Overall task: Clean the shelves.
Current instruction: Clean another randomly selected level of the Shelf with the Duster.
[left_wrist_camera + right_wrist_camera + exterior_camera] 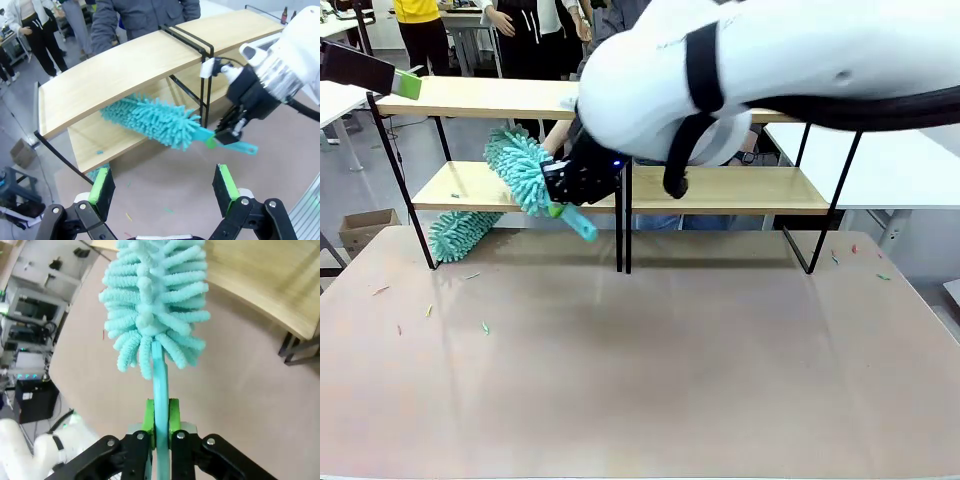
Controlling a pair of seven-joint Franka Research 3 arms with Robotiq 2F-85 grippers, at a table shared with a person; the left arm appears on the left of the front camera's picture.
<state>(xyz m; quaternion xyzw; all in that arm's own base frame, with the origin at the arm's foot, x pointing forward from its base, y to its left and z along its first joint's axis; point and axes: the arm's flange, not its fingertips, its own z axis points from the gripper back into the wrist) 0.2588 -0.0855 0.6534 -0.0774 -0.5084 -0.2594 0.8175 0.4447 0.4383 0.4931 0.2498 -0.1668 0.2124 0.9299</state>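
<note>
Two wooden shelves (720, 190) in black frames are set side by side on a pinkish table (640, 370). Small coloured scraps (485, 327) are scattered across the table.

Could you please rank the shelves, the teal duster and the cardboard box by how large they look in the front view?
1. The shelves, nearly table-wide.
2. The teal duster, held in the shut right gripper; partly in front of the lower board, clearly smaller.
3. The cardboard box, smallest; cut off by the table edge, so its true size is unsure.
</note>
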